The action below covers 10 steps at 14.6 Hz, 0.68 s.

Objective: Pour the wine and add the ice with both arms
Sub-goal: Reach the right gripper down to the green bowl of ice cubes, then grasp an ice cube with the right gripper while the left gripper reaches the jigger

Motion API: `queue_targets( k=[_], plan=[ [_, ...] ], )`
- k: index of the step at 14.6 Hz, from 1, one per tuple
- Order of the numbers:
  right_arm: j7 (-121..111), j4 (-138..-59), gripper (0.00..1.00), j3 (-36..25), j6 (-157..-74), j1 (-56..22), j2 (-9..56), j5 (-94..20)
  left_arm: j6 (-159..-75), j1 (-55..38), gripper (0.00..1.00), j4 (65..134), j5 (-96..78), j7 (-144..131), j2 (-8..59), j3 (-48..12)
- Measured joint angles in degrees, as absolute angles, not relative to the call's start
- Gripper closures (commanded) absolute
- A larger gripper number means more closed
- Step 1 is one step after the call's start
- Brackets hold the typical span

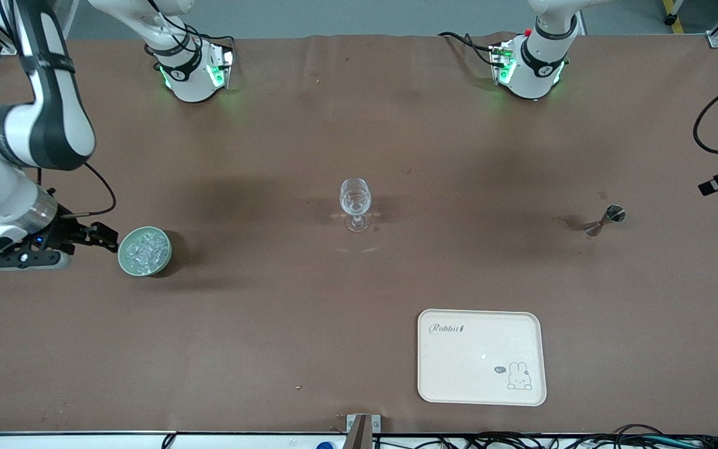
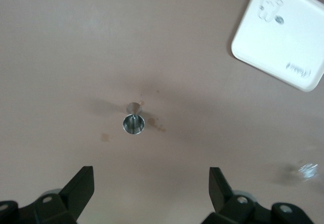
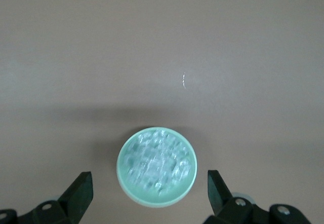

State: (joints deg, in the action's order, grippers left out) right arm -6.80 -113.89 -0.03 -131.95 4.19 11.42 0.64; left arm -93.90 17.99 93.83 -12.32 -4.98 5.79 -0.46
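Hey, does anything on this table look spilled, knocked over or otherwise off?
Yes. Dark stains mark the brown table cover beside the small steel double-ended measuring cup, like spilled drops. The clear stemmed glass, pale green bowl of ice and cream tray look fine.

- You have bare table all around the stemmed glass [image 1: 355, 202]; nothing crowds it.
- The bowl [image 1: 144, 251] of ice [image 1: 144, 247] sits just beside your right gripper [image 1: 105, 236], whose fingers stand apart.
- The metal measuring cup [image 1: 606, 220] stands alone, the tray [image 1: 482, 357] well apart.
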Motion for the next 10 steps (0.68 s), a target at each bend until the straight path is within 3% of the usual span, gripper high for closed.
queue_targets(
  k=[6,10],
  plan=[
    [-7.6,-120.0,0.01,0.0,-141.4,5.2,17.6,0.9,-94.3,24.3,0.00,93.9,-18.0,-20.0,15.2,-0.5],
    [-7.7,-123.1,0.23,0.1,-145.8,5.1,19.5,1.0,-94.7,26.4,0.00,93.9,-21.3,-26.5,21.9,-0.5]
  ],
)
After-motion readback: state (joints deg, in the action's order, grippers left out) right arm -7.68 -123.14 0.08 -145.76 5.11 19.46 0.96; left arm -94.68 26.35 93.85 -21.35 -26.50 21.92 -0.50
